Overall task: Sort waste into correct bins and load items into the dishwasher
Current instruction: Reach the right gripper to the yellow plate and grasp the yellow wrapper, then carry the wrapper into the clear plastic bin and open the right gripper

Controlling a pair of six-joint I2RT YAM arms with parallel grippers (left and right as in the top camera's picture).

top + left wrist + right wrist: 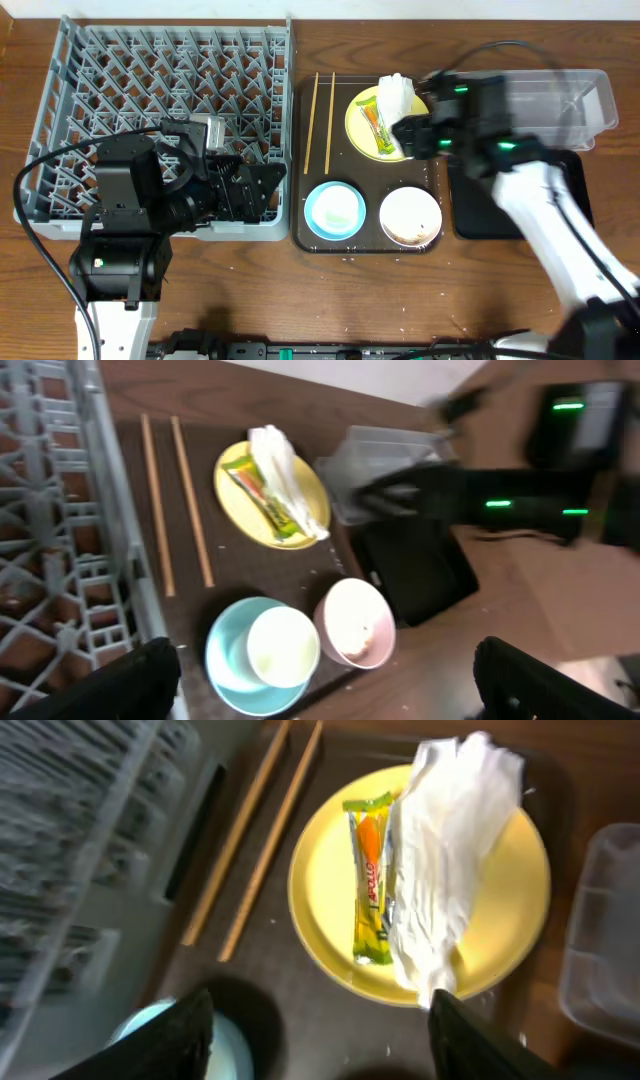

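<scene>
A yellow plate point(366, 125) on the brown tray point(366, 243) holds a crumpled white napkin point(396, 94) and a yellow-green-orange wrapper point(375, 128). My right gripper point(412, 135) is open over the plate's right edge; in the right wrist view its fingers point(325, 1040) straddle the plate's near rim below the napkin point(440, 880) and wrapper point(370, 880). Two chopsticks point(319, 120) lie left of the plate. A white cup sits in the light blue bowl point(334, 211); the white bowl point(410, 216) holds food scraps. My left gripper point(255, 190) is open over the grey rack point(160, 70).
The clear plastic tub point(560, 100) stands at the back right, with the black tray point(470, 215) in front of it under my right arm. Crumbs lie on the table near the brown tray's front edge.
</scene>
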